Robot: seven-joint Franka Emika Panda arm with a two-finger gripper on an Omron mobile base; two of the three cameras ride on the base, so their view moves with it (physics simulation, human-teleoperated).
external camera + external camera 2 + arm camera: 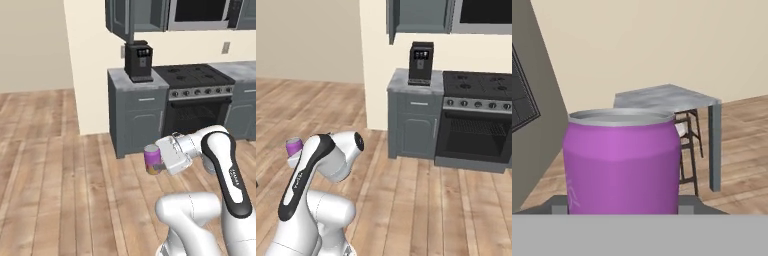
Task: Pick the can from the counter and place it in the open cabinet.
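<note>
Purple and close in the hand view, the can [622,162] sits pinched between the jaws, the bench [667,97] well behind it. Left base view: gripper [159,161] carries it low, far under the cabinet [135,15]; a long lift risks slipping. Right base view: can [293,147] beside the arm.

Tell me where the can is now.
The can is held in the end effector, above the wooden floor, in front of the grey base cabinet carrying the coffee machine.
</note>
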